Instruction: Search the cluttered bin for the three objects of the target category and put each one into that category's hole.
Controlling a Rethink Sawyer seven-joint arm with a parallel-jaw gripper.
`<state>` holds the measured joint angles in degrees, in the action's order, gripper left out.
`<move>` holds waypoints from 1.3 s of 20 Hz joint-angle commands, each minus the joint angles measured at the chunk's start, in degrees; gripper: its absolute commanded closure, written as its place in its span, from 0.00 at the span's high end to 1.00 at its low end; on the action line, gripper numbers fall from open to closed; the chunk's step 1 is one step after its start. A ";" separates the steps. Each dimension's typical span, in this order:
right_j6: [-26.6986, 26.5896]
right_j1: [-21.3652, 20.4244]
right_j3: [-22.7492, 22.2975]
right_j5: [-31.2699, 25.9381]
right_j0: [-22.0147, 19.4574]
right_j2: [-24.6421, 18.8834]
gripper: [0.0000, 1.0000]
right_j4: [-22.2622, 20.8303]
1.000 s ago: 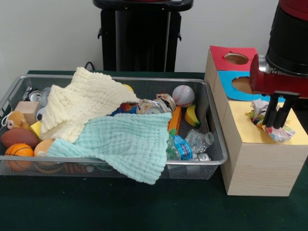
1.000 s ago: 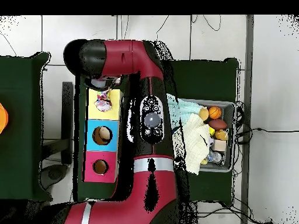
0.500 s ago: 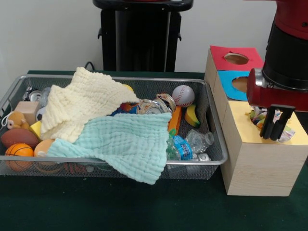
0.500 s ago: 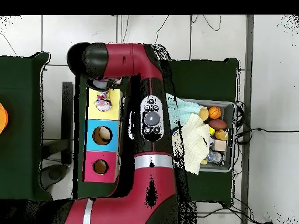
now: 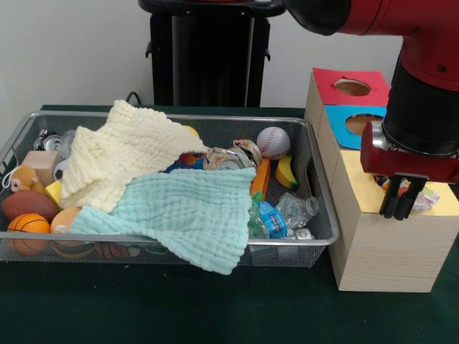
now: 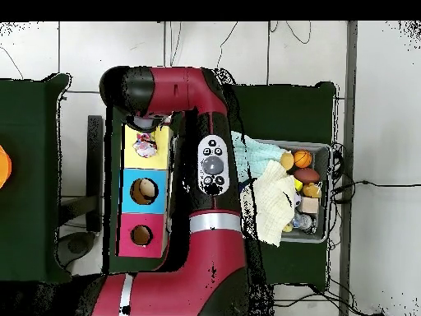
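I have the gripper (image 5: pixel 399 212) over the yellow-faced box (image 5: pixel 380 236), fingers drawn together with nothing between them. A dotted fabric piece (image 5: pixel 423 197) sits crumpled at the hole (image 6: pixel 145 146) in that box's top; from the front I see it just behind the fingers, apart from them. How far it sits down in the hole I can't make out, since the arm (image 6: pixel 185 90) covers part of it. The bin (image 5: pixel 315 183) lies beside the boxes, with a cream cloth (image 5: pixel 125 154) and a mint-green cloth (image 5: pixel 190 211) draped among balls, a baseball (image 5: pixel 273 142) and crushed bottles.
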<state>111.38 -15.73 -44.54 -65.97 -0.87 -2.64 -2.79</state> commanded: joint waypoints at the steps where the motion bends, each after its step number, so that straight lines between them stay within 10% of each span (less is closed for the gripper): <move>1: -2.95 -0.26 -6.89 1.51 0.05 -4.58 0.00 -0.53; 16: 1.50 -2.06 -5.45 -2.03 2.81 -3.86 0.00 1.33; 26: -4.49 -1.99 -12.91 6.20 -1.11 -3.75 0.00 -1.10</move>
<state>111.38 -17.30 -46.01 -65.01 1.27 -2.71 -2.57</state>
